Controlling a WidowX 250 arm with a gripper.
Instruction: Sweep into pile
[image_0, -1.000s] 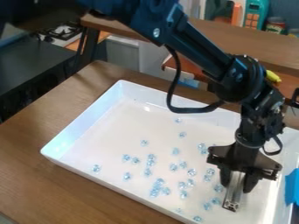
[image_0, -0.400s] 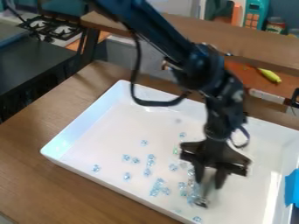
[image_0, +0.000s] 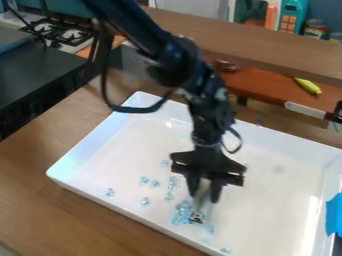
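My gripper (image_0: 202, 196) hangs low over the middle of the white tray (image_0: 272, 215), shut on a short metal bar (image_0: 200, 207) whose lower end is down near the tray floor. Against the bar's left side lies a dense cluster of clear bluish pieces (image_0: 182, 213). Farther left, separate pieces are scattered, among them one piece (image_0: 110, 192) near the tray's left side and another piece (image_0: 145, 201). A lone piece (image_0: 225, 250) lies by the front wall, right of the bar. The gripper may hide some pieces behind it.
Raised walls surround the tray on a brown wooden table (image_0: 100, 227). Blue tape (image_0: 334, 214) is at the tray's right edge. Behind stand a wooden shelf (image_0: 267, 45), a yellow toy (image_0: 308, 85) and a toy stove (image_0: 60, 31).
The gripper and bar have moved left across the tray. Pieces that lay scattered in the right and middle parts are now gathered against the bar's left side.
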